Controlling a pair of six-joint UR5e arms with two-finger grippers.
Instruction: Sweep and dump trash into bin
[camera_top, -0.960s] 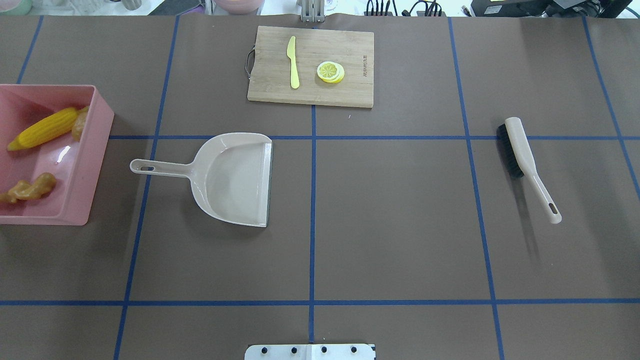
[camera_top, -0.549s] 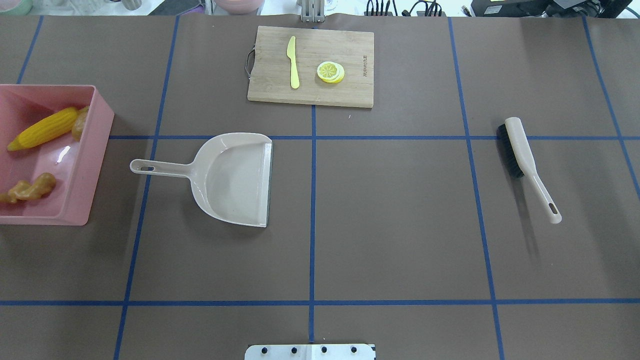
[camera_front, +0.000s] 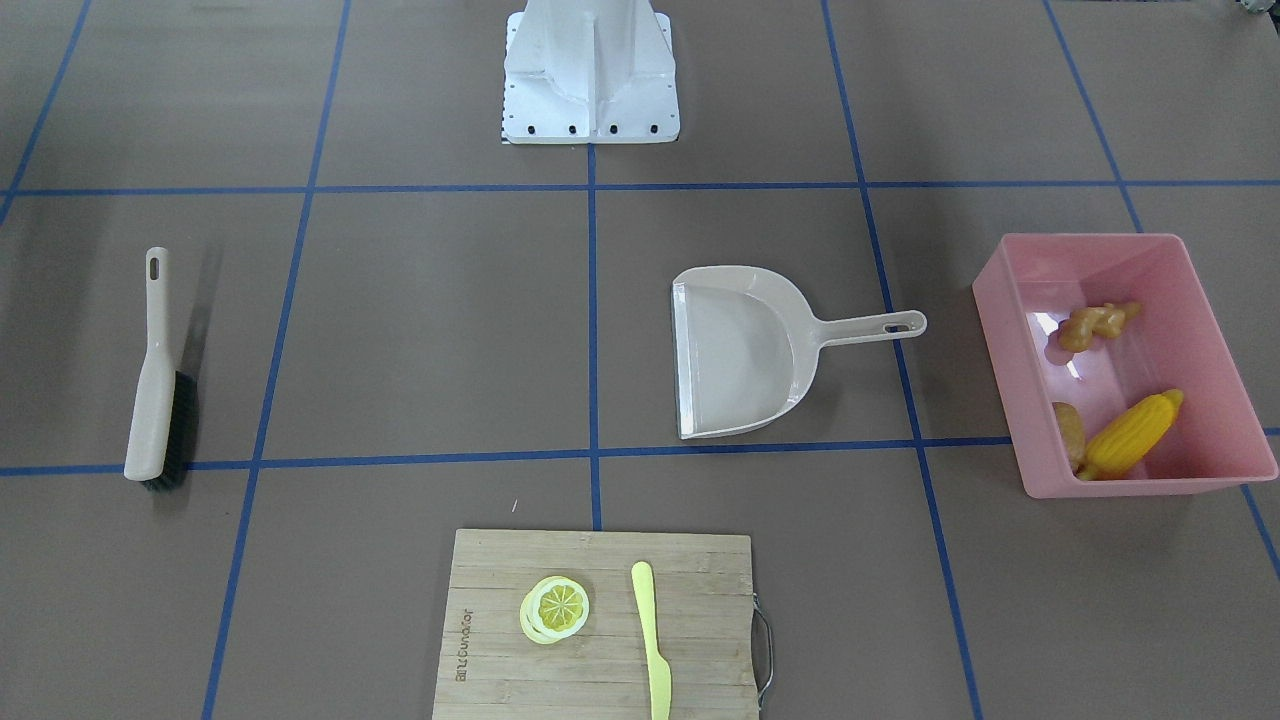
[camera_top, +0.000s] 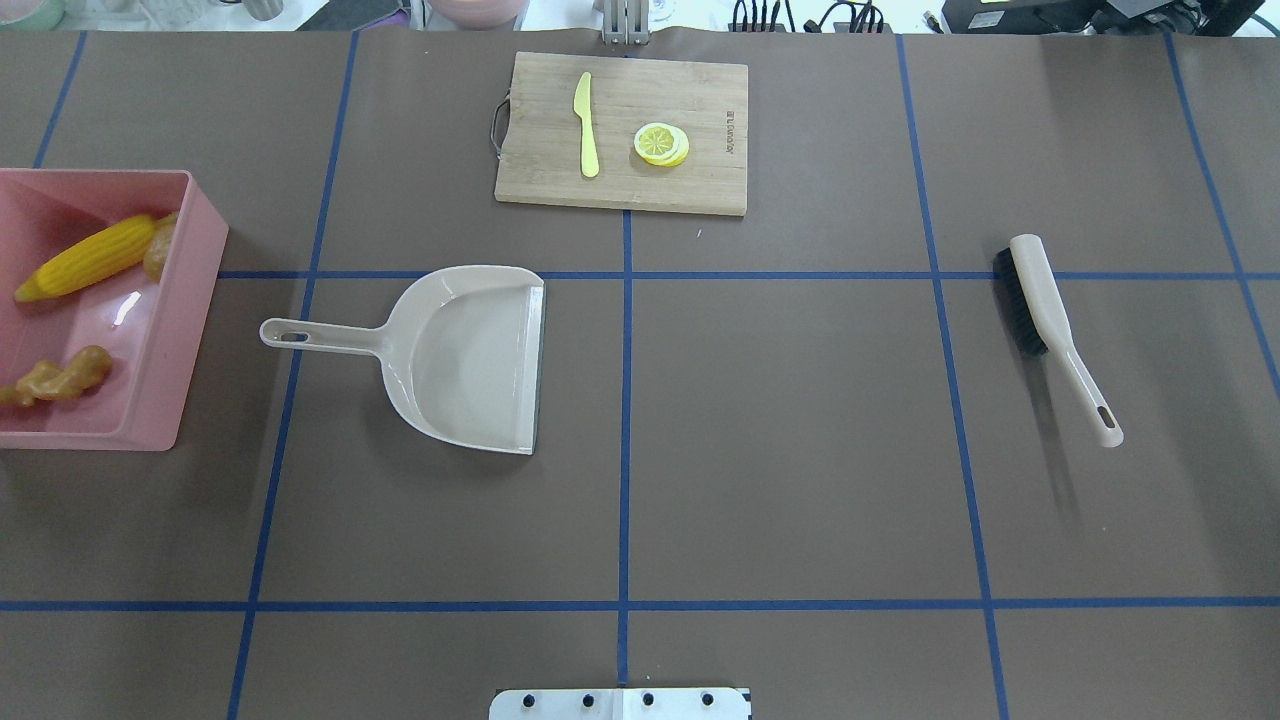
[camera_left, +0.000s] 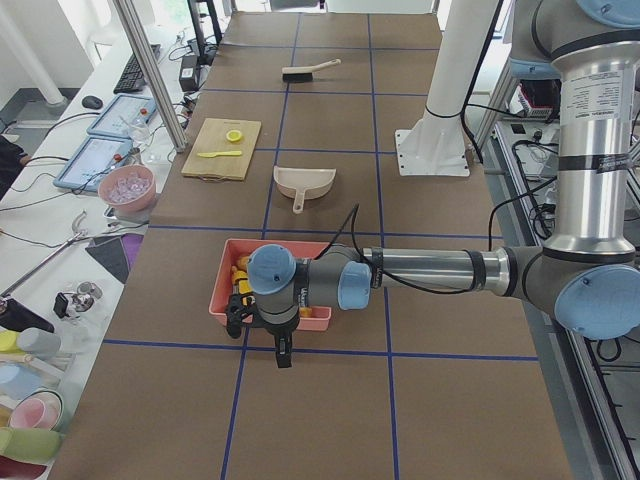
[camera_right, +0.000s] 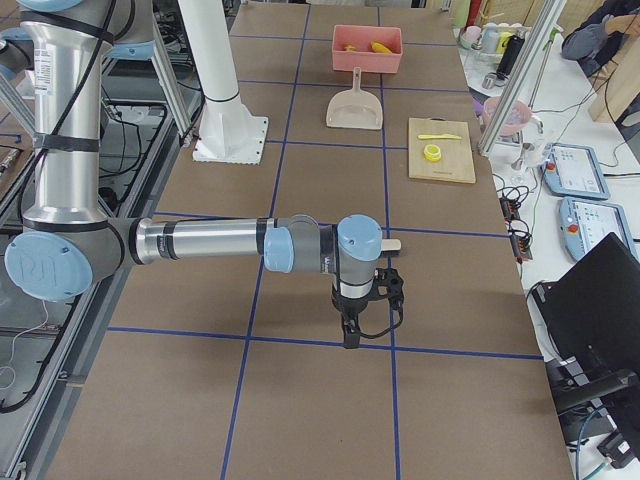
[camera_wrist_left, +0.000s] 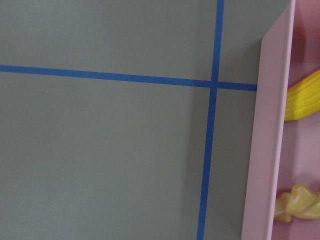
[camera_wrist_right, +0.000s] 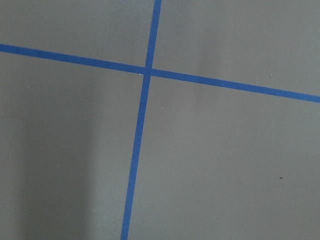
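Note:
The pink bin (camera_top: 195, 290) sits at the table's left edge and holds all the trash: the yellow corn cob (camera_top: 88, 257), the brown potato (camera_top: 160, 248) beside it, and the tan ginger root (camera_top: 60, 378). The left wrist view looks down just outside the bin's wall (camera_wrist_left: 270, 150), with the corn (camera_wrist_left: 304, 97) and ginger (camera_wrist_left: 297, 202) at its right edge. My left gripper (camera_left: 283, 355) hangs beside the bin's outer side; my right gripper (camera_right: 349, 335) hangs over bare table past the brush. Both show only in the side views, so I cannot tell whether they are open or shut.
A beige dustpan (camera_top: 460, 355) lies empty near the table's middle, handle toward the bin. A beige brush (camera_top: 1050, 320) lies on the right. A wooden cutting board (camera_top: 690, 100) at the far edge carries a yellow knife (camera_top: 586, 125) and lemon slices (camera_top: 660, 143).

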